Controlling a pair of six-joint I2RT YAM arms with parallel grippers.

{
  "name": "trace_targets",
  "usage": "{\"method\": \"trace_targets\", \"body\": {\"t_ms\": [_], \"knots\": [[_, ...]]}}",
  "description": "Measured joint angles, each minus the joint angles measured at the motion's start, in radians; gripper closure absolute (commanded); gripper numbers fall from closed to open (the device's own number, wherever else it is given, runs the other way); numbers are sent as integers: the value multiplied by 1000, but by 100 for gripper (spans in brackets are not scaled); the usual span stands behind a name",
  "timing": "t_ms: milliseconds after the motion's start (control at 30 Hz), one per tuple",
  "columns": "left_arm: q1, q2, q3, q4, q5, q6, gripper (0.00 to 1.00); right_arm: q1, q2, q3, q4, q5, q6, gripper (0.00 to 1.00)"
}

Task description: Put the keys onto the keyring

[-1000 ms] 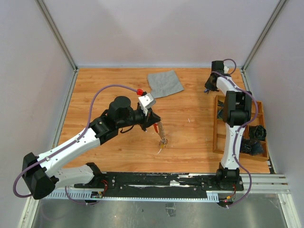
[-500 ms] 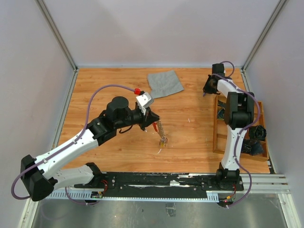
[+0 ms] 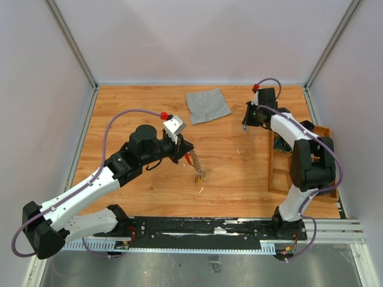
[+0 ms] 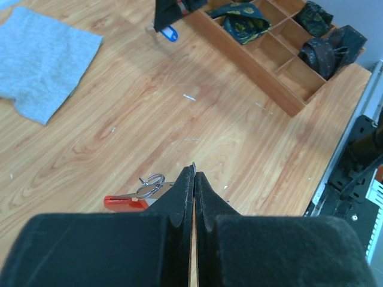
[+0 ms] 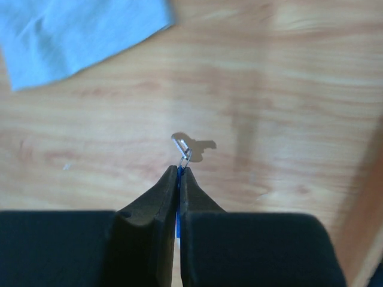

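Observation:
My left gripper point(image 3: 187, 156) is shut on the red keyring point(image 3: 189, 159) and holds it above the middle of the table. Its silvery chain point(image 3: 196, 168) hangs down to a small cluster on the wood that is too small to make out. In the left wrist view the shut gripper point(image 4: 193, 171) has the red clip point(image 4: 122, 202) and a silver ring point(image 4: 151, 184) just left of it. My right gripper point(image 3: 246, 121) is shut on a blue-headed key point(image 5: 178, 174), whose small silvery ring point(image 5: 183, 152) pokes out past the tips. The key also shows in the left wrist view point(image 4: 170, 33).
A grey cloth square point(image 3: 207, 105) lies at the back of the table. A wooden compartment tray point(image 3: 273, 173) with dark bundles stands along the right edge. Grey walls and metal posts close in the table.
The right arm has swung left from the tray's far corner towards the middle of the table with the blue key. The left gripper has drifted slightly left with the keyring.

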State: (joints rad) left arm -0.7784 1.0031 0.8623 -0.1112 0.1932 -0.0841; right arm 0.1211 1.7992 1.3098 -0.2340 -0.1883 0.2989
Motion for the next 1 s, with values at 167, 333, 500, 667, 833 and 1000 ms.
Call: {"method": "trace_targets", "body": {"t_ms": [167, 333, 500, 667, 833, 1000], "knots": [[18, -6, -5, -11, -41, -1, 99, 135, -134, -138, -11, -45, -47, 96], [31, -35, -9, -34, -88, 0, 99, 263, -253, -252, -42, -120, -77, 95], [36, -62, -21, -43, -108, 0, 99, 310, -363, -395, -62, -251, -59, 93], [37, -62, -24, -48, -111, -2, 99, 310, -432, -496, -125, -291, -50, 85], [37, -62, -27, -47, -111, -3, 99, 310, -462, -544, -188, -233, -42, 68], [37, -62, -27, -48, -110, -4, 99, 310, -488, -555, -240, -110, -38, 61]]}}
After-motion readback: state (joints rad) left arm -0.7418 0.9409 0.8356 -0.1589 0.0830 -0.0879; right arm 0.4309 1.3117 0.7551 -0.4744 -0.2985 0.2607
